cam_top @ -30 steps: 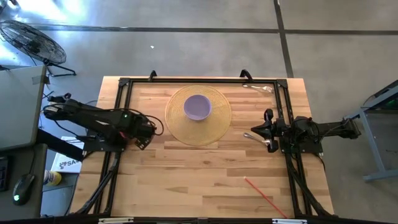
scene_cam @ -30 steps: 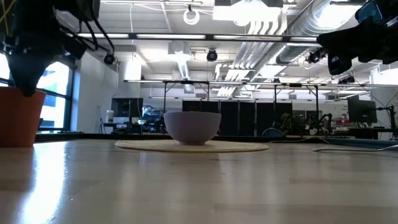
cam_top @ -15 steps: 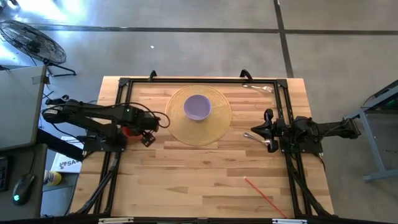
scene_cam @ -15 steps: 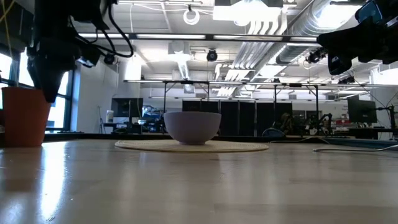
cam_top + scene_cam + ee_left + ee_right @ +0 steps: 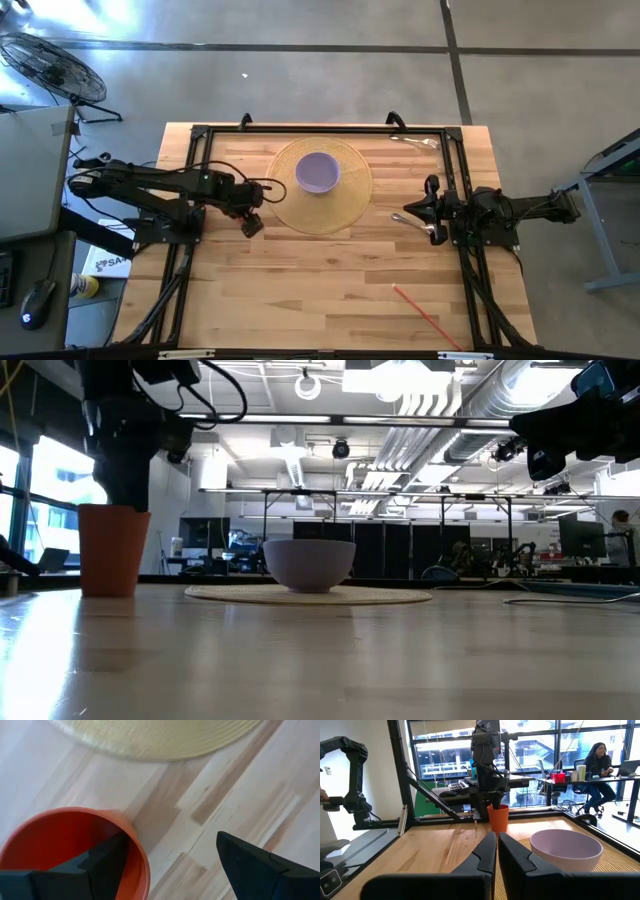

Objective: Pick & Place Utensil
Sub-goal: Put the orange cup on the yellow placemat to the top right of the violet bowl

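An orange cup (image 5: 60, 840) stands upright on the wooden table, just left of the round woven placemat (image 5: 350, 205); it also shows in the low view (image 5: 114, 550). My left gripper (image 5: 170, 860) hangs over the cup, open, one finger inside it and one outside. A lavender bowl (image 5: 318, 172) sits on the placemat. A silver utensil (image 5: 432, 232) lies under my right gripper (image 5: 408, 215), which is shut and empty at the table's right. A second silver utensil (image 5: 415, 141) lies at the far right. My left gripper comes at the cup from above, pointing down. One finger (image 5: 100, 865) is inside the cup, against the wall under the rim (image 5: 134, 842) on the placemat side. The other finger (image 5: 250, 865) stands well clear outside. The cup stays upright, its base on the table.
A thin red stick (image 5: 425, 312) lies near the front right of the table. A black frame (image 5: 200, 140) runs along the table's edges. In the right wrist view, a person (image 5: 597, 762) sits at a desk in the room beyond.
My left gripper has gone toward the table's right edge, up to the placemat. The orange cup has gone with it, upright, its base staying at table height.
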Tool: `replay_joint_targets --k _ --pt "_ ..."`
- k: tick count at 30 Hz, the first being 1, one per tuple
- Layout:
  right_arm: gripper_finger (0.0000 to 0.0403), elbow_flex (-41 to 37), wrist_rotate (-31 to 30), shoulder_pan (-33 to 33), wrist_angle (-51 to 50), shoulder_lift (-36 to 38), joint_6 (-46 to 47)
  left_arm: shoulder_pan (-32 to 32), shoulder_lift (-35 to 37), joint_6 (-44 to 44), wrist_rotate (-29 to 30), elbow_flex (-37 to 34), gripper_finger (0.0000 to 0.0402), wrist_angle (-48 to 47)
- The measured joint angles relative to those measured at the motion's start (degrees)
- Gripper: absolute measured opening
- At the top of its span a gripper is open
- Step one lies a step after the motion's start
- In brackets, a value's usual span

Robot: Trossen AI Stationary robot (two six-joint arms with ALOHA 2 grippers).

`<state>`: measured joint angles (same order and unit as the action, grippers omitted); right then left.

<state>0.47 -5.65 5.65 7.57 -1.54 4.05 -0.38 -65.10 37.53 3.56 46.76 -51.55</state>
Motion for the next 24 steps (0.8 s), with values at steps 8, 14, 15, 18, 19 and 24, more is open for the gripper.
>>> replay_joint_targets --k 8,14,15,18,19,24 --pt "0.0012 0.02 0.0 0.0 -0.02 0.0 0.0 -1.23 0.06 -0.33 3.16 4.65 0.0298 -6.05" --pt "0.0012 0.0 0.0 -0.01 0.0 0.0 0.0 -12.63 2.08 10.99 11.26 10.87 0.0298 -14.27" --pt "0.0012 0.0 0.0 -0.02 0.0 0.0 0.0 -15.57 2.46 14.4 13.07 10.88 0.0298 -14.77" --pt "0.0012 0.0 0.0 -0.02 0.0 0.0 -0.02 -24.5 2.73 26.52 16.3 9.43 0.0298 -17.17" --pt "0.0012 0.0 0.0 -0.02 0.0 0.0 0.0 -27.35 2.55 30.19 16.78 8.72 0.0298 -17.44" --pt "0.0012 0.01 0.0 -0.01 -0.01 0.0 0.0 -37.95 -0.39 45.21 18.94 4.51 0.0298 -16.5"
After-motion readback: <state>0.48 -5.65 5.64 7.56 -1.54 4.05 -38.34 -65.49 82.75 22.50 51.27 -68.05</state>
